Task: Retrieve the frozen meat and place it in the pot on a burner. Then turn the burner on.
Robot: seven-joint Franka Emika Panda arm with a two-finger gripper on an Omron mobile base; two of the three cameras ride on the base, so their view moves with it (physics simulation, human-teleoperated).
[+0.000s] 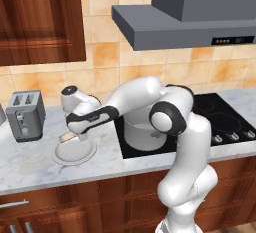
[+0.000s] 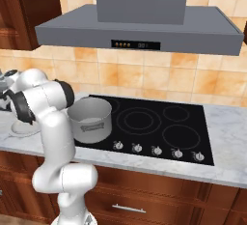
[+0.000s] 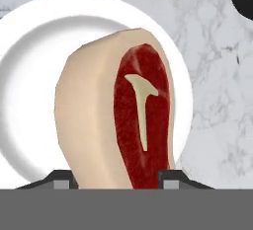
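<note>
The frozen meat (image 3: 123, 120), a red steak with a wide pale fat rim, stands on edge over a round white plate (image 3: 29, 76). My gripper (image 3: 116, 180) has a fingertip against each side of the meat's lower end and is shut on it. From the left base view the gripper (image 1: 75, 136) hangs just above the plate (image 1: 75, 156), and a tan sliver of meat (image 1: 66, 137) shows beside it. The grey steel pot (image 2: 90, 120) sits on the front-left burner of the black cooktop (image 2: 144, 122), to the right of the plate; my arm partly hides the pot (image 1: 142, 137).
A boxy grey toaster (image 1: 26, 115) stands on the marble counter left of the plate. Small silver knobs (image 2: 157, 150) line the cooktop's front edge. A grey range hood (image 2: 140, 31) hangs over the stove. Wooden cabinets sit above at the left.
</note>
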